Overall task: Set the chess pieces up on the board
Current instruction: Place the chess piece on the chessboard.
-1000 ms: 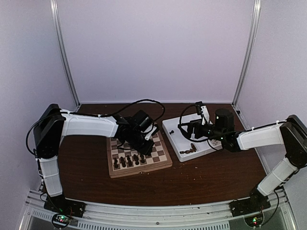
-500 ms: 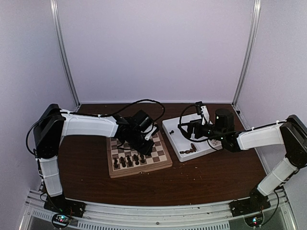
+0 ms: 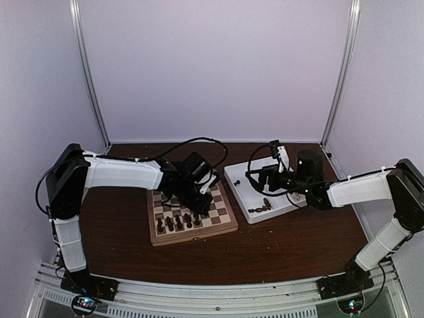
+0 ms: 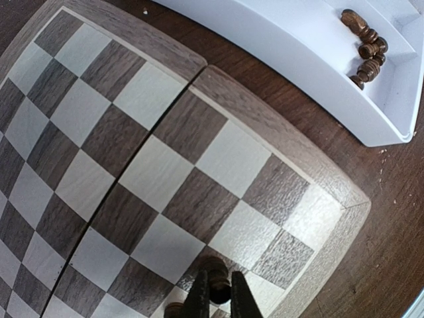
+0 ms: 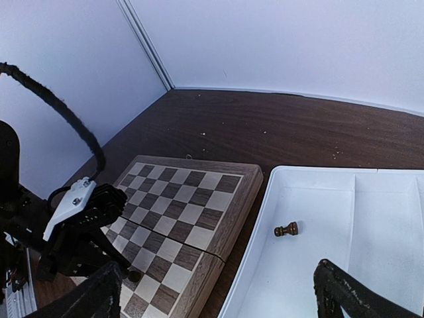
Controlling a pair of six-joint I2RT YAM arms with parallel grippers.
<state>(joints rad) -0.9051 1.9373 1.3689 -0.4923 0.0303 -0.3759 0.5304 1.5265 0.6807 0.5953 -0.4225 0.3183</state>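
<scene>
I see the board [image 4: 218,159] with light and dark brown squares and a tan edge. The chess pieces [image 3: 179,222] are dark brown. The tray [image 3: 242,175] is white. The table [image 3: 285,245] is dark brown wood too.

You have free passage over the bare squares of the board [image 4: 132,152]. The left gripper [image 4: 218,293], clamped on a chess piece [image 4: 215,273], blocks the squares beneath it; standing chess pieces [image 3: 177,222] occupy the near rows.
</scene>
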